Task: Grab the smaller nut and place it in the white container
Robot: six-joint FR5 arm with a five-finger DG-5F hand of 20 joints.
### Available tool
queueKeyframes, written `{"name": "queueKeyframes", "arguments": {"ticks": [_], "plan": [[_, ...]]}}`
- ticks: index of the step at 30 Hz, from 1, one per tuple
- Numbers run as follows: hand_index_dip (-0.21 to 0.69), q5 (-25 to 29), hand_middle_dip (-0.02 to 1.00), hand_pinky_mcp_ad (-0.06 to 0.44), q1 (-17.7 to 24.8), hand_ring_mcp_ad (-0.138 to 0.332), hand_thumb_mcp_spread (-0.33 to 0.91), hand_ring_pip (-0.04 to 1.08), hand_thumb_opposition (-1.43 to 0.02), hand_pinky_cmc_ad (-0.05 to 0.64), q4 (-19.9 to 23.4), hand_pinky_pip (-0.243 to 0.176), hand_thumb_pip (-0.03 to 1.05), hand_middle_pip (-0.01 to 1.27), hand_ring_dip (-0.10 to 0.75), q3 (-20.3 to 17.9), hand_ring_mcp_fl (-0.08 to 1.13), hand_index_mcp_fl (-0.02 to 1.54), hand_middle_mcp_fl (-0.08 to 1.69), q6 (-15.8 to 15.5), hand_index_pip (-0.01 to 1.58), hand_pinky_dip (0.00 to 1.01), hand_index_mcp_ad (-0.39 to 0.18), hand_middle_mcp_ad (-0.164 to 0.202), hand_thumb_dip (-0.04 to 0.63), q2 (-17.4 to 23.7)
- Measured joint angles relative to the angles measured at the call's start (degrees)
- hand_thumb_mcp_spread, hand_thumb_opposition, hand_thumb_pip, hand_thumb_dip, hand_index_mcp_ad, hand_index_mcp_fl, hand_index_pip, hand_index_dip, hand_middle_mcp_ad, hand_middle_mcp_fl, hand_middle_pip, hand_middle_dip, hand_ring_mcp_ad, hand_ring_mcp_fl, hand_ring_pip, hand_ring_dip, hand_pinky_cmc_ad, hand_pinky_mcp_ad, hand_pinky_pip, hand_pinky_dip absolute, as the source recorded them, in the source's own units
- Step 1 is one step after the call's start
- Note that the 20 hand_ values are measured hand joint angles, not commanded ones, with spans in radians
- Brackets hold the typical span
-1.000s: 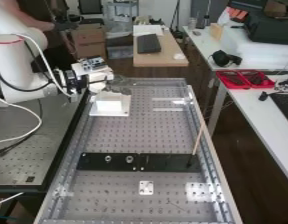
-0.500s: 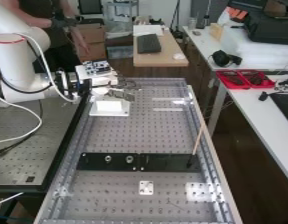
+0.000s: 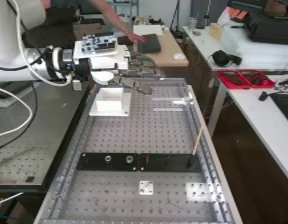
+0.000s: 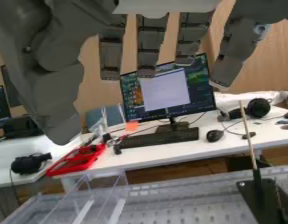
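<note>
Side desk (image 3: 258, 120): white, long, and busy all the way along.
Red tray (image 3: 244, 79): there it sits on the side desk, split in two, dark bits inside.
Headset (image 3: 224, 58): black, just beside the red tray.
Monitor (image 4: 168, 90): upright and lit, over in the wrist view.
Keyboard (image 4: 159, 138): black, right in front of the monitor, with the mouse (image 4: 215, 136) just beside it.
Stick (image 3: 198, 141): thin, pale, and leaning, out by the bench's edge.
Small plate (image 3: 146, 188): white, holed, lying flat on the perforated bench (image 3: 121, 200).
Wooden table (image 3: 169, 45): in the background, with a dark slab (image 3: 149, 43) on top.
</note>
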Motion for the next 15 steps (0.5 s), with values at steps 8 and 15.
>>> {"name": "queueKeyframes", "arguments": {"ticks": [8,15], "plan": [[0.045,4.52,0.32,0.333,-1.36,0.129,0.22,0.1,-0.73,0.393,-6.55,-0.072,0.5,0.12,0.152,7.12,0.0,0.12,0.15,1.54,0.31,0.5,-0.138,0.01,0.171,0.89],[0.122,6.57,0.32,0.347,-1.9,0.152,0.21,0.1,-0.72,0.435,-9.95,-0.079,0.5,0.12,0.152,9.8,0.0,0.18,0.15,1.45,0.16,0.52,-0.122,0.012,0.131,2.59]]}}
